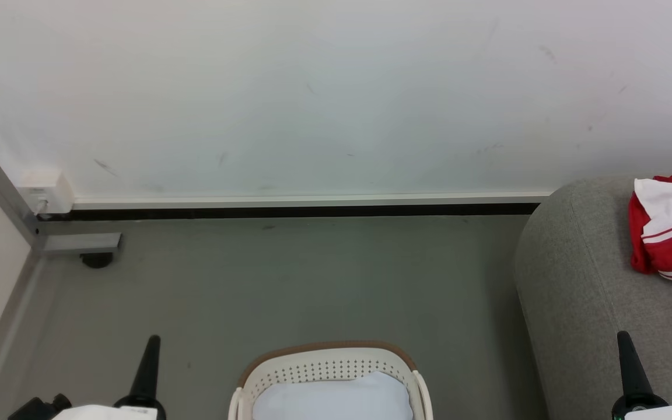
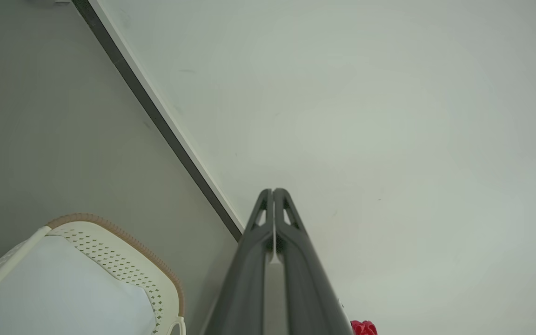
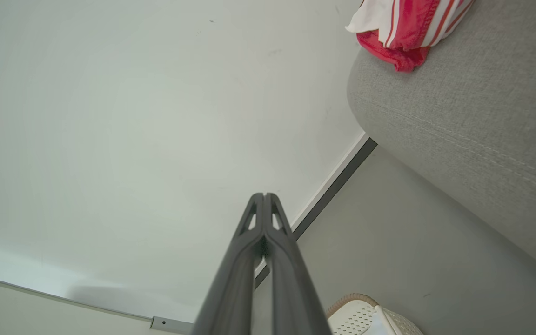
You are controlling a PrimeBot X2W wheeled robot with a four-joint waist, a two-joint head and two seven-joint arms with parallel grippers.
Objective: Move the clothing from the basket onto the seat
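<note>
The red and white clothing (image 1: pixel 671 236) lies bunched on the grey seat (image 1: pixel 581 291) at the right; the right wrist view has the clothing (image 3: pixel 405 28) on the seat (image 3: pixel 472 116) too. The cream basket (image 1: pixel 327 364) with a brown rim stands on the floor at the bottom centre, and a pale white-blue cloth (image 1: pixel 333 399) lies in it. My left gripper (image 1: pixel 153 339) is shut at the lower left, left of the basket, holding nothing. My right gripper (image 1: pixel 623 335) is shut at the lower right, over the seat's front. The left wrist view shows the basket (image 2: pixel 123 251) and the shut left gripper (image 2: pixel 273 190); the right gripper (image 3: pixel 265 194) is likewise shut.
A white wall (image 1: pixel 312 93) with a dark skirting strip (image 1: pixel 289 211) runs behind the grey floor (image 1: pixel 289 280). A metal frame leg (image 1: pixel 76 242) with a foot and a white socket box (image 1: pixel 47 192) stand at the left.
</note>
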